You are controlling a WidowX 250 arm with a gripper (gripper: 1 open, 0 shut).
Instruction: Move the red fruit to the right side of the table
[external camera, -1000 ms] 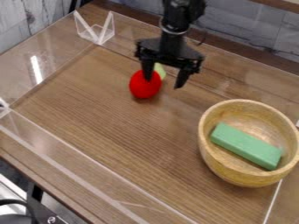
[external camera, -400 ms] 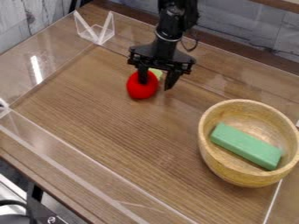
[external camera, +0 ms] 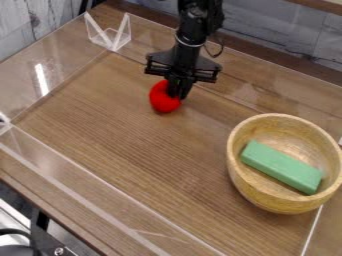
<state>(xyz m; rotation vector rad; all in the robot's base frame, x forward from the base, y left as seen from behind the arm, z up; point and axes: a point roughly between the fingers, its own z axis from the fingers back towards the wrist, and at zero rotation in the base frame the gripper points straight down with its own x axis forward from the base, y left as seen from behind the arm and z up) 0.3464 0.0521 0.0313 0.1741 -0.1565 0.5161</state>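
The red fruit (external camera: pixel 163 97) is a small red ball resting on the brown wood-grain table (external camera: pixel 134 160), left of centre toward the back. My gripper (external camera: pixel 177 90) points down onto its upper right side, with the black fingers drawn together against it. The fingers cover the fruit's top and right part, so its stem tip is hidden. The fruit still touches the tabletop.
A round light wooden bowl (external camera: pixel 251 182) holding a green rectangular block (external camera: pixel 281 166) stands at the right. Low clear acrylic walls (external camera: pixel 80 205) border the table, with a folded clear piece (external camera: pixel 107 32) at the back left corner.
My gripper has come down a little over the fruit and its fingers, spread wide a moment ago, have closed in on the fruit. The fruit stays where it was.
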